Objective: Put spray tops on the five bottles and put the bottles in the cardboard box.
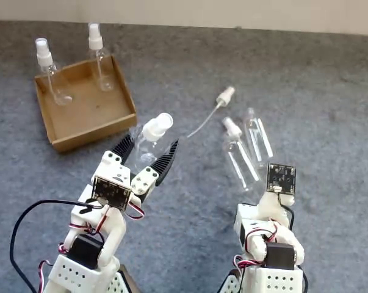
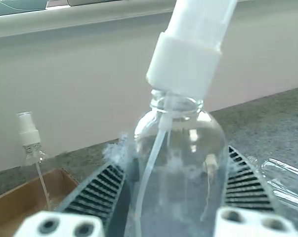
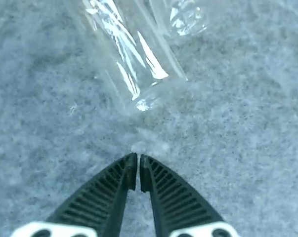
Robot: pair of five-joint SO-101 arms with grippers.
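The left gripper [image 1: 150,148] is seen raised over the grey desk [image 1: 330,91], just beside the near right corner of the cardboard box [image 1: 92,133]. Its fingers [image 2: 97,192] are spread around a held bottle [image 1: 141,145] and pressed against both of its sides. A white spray top [image 1: 157,126] is carried on the neck of this clear bottle; in the left wrist view it appears to sit slightly askew rather than screwed down, though that cannot be told for certain. Two capped bottles are stood upright inside the cardboard box, one at its far left corner [image 1: 49,76] and one against its far wall [image 1: 101,61]. A loose spray top [image 1: 225,96], with its thin tube trailing, is laid on the desk between the box and the right arm's side. Near it, a lying capped bottle [image 1: 240,157] and an uncapped bottle [image 1: 258,138] are laid side by side, just apart. The right gripper [image 3: 138,160] is held low over the desk near the bases of these two bottles. Its fingers [image 3: 109,197] are brought almost together, and nothing is gripped between them.
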